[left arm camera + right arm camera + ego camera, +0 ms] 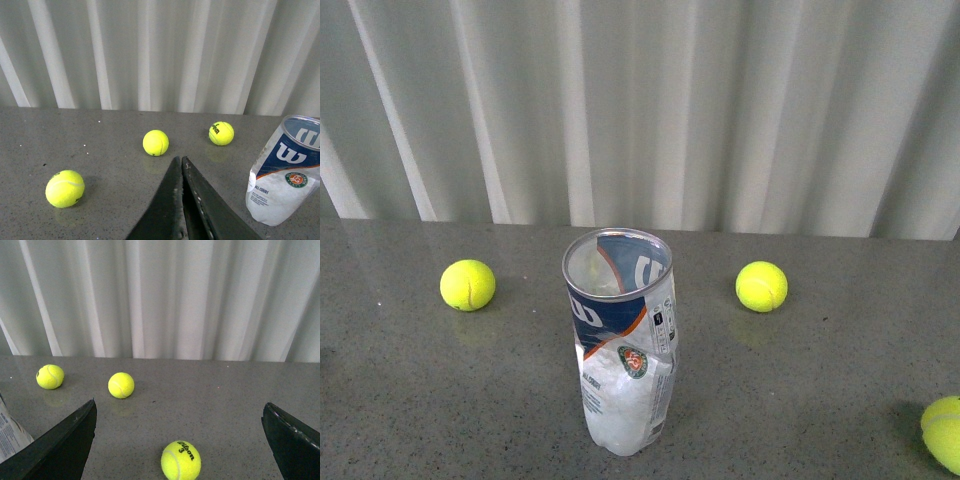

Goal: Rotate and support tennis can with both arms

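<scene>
From the front camera I see the tennis can (pixel 619 340) standing upright on the grey table (pixel 400 390), long axis vertical, open metal rim up and empty. One ball (pixel 468 285) sits well to the can's left, another (pixel 761 286) well to its right, a third (pixel 944 432) at the near right edge of view; bare tabletop surrounds the can, with the curtain (pixel 640 110) behind. On my left wrist camera the left gripper (pixel 182 167) has its fingers pressed together (nothing between them), apart from the can (pixel 281 172). On my right wrist camera the right gripper (pixel 180 427) is spread wide, with a ball (pixel 181 460) between its fingers, untouched.
</scene>
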